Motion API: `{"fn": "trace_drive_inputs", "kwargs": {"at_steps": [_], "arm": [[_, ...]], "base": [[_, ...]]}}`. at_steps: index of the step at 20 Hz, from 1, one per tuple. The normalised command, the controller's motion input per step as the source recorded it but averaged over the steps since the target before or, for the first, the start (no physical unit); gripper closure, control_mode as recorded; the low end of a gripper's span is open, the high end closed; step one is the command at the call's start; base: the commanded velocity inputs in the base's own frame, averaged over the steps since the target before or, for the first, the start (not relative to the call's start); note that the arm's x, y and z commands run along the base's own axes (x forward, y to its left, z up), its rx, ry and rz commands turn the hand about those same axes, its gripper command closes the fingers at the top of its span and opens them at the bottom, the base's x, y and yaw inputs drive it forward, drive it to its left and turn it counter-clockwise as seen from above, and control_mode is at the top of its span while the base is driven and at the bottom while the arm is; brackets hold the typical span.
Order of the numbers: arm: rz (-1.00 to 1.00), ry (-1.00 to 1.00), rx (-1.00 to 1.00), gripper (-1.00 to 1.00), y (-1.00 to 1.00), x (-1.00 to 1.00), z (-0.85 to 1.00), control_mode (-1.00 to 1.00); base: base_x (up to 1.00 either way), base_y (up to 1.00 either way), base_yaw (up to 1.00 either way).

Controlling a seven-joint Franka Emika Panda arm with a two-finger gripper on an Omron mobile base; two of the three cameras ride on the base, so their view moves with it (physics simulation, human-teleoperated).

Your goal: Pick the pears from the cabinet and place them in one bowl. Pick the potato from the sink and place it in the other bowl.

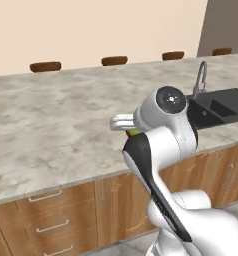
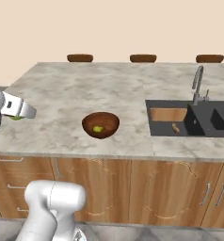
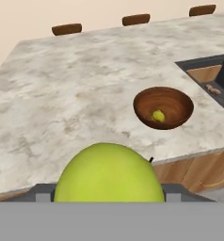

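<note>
Grip: your gripper [image 3: 109, 200] held 1 pear [image 3: 109, 174] between its jaws | Target: the bowl [image 3: 164, 107], with 1 pear [image 3: 158, 115] inside, lay ahead and right of it, across the counter [image 3: 76, 94].

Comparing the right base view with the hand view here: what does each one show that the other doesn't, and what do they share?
Right base view: the drawers under the counter, the full tap, and the robot's white base.

Hand view: a close look at the held pear, large and yellow-green, in the end effector.

Both: the marble counter, the wooden bowl with a pear inside, the sink with the potato in it, and brown stool tops beyond the counter.
</note>
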Motion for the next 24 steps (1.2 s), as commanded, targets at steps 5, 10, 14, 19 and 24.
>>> {"fn": "trace_drive_inputs", "kwargs": {"at_steps": [5,10,14,19,24], "arm": [[0.0,0.0,0.0,1.0,0.0,0.0,0.0,1.0],[0.0,0.0,0.0,1.0,0.0,0.0,0.0,1.0],[0.0,0.0,0.0,1.0,0.0,0.0,0.0,1.0],[0.0,0.0,0.0,1.0,0.0,0.0,0.0,1.0],[0.0,0.0,0.0,1.0,0.0,0.0,0.0,1.0]], "base": [[0.0,-0.2,-0.45],[0.38,-0.25,-0.16],[0.53,-0.3,-0.02],[0.38,-0.17,0.0],[0.31,0.07,0.01]]}}
